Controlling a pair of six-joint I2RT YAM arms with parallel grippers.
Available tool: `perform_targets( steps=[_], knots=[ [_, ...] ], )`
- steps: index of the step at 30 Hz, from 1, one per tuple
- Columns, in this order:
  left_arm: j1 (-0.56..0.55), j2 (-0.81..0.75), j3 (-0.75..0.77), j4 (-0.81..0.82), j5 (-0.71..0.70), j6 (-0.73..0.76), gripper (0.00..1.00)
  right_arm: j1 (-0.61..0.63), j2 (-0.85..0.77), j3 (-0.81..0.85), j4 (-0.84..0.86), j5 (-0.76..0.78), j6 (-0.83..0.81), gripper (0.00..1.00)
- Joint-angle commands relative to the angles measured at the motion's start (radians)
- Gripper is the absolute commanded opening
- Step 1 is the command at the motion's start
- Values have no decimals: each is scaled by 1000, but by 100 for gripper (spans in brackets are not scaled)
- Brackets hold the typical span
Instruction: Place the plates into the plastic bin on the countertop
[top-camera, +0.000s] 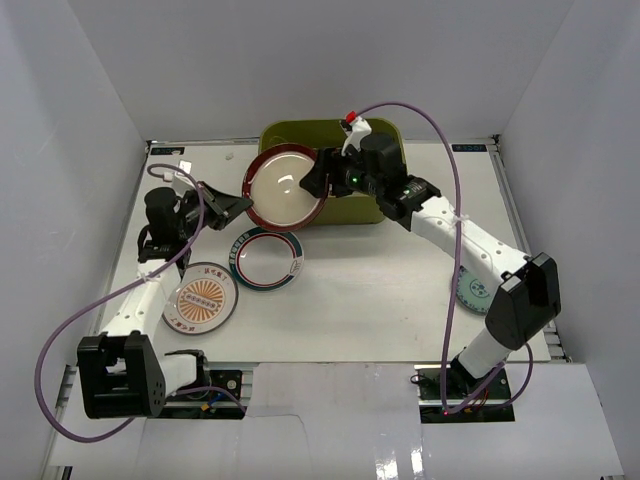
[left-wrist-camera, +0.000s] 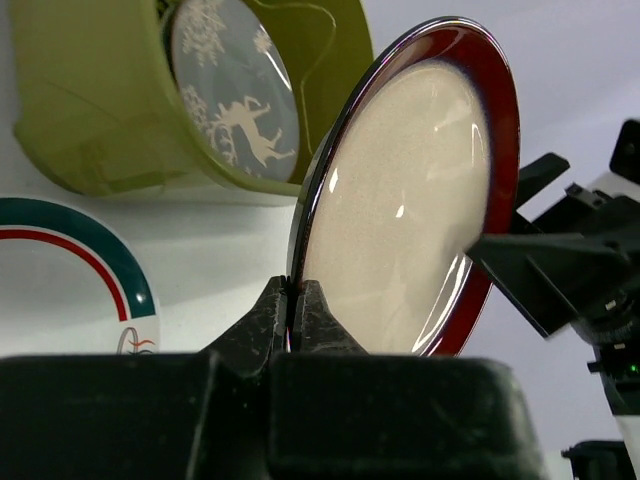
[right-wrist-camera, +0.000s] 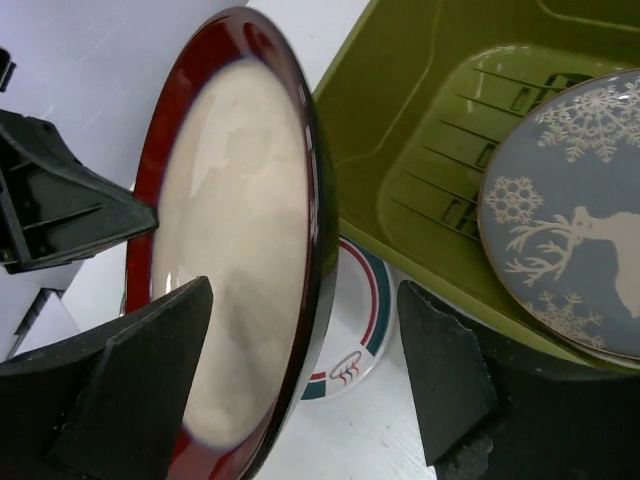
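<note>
Though perhaps ceramic, glossy round maroon-rimmed plate (left-wrist-camera: 400, 210) in left pincer (left-wrist-camera: 291, 298).

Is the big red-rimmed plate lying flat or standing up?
Standing up, tilted. The left pincer pinches the maroon-rimmed plate by its rim, beside the plastic bin.

Left arm (top-camera: 148, 292) reaches forward with jaws pinched tight; right arm (top-camera: 472, 246) stretches leftward, jaws spread wide.

Olive-green bin (right-wrist-camera: 400, 120), grey plate (right-wrist-camera: 570, 220) with white reindeer and snowflakes, cream plate (top-camera: 283, 187) rimmed maroon.
</note>
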Motion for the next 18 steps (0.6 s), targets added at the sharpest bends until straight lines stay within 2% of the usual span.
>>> perform_targets(
  steps=[1,3,4,5,7,8,9,11,12,13,18],
  knots=[
    [-27,-35,82,143,71,-19,0,-16,-55,-11,1,45,-18,79],
    [-71,-24,88,143,79,-8,0,-24,-50,-8,2,57,-12,39],
    [-74,-24,97,143,80,8,0,-26,-50,1,5,63,-2,15],
    [-77,-24,102,142,85,16,0,-33,-47,7,8,65,3,8],
    [-82,-23,117,143,120,34,21,-47,-35,36,12,57,28,8],
    [-88,-20,123,142,150,38,45,-65,-30,41,31,48,41,8],
    [-93,-20,131,142,169,41,56,-76,-26,45,45,18,57,8],
    [-117,-18,153,137,198,61,72,-124,-11,55,97,-13,115,8],
    [-126,-18,159,113,221,73,83,-139,-6,61,123,-39,133,8],
    [-139,-18,168,94,229,91,98,-174,11,68,139,-48,152,8],
    [-221,-27,225,-160,180,319,98,-271,100,172,179,-70,230,8]
  ],
)
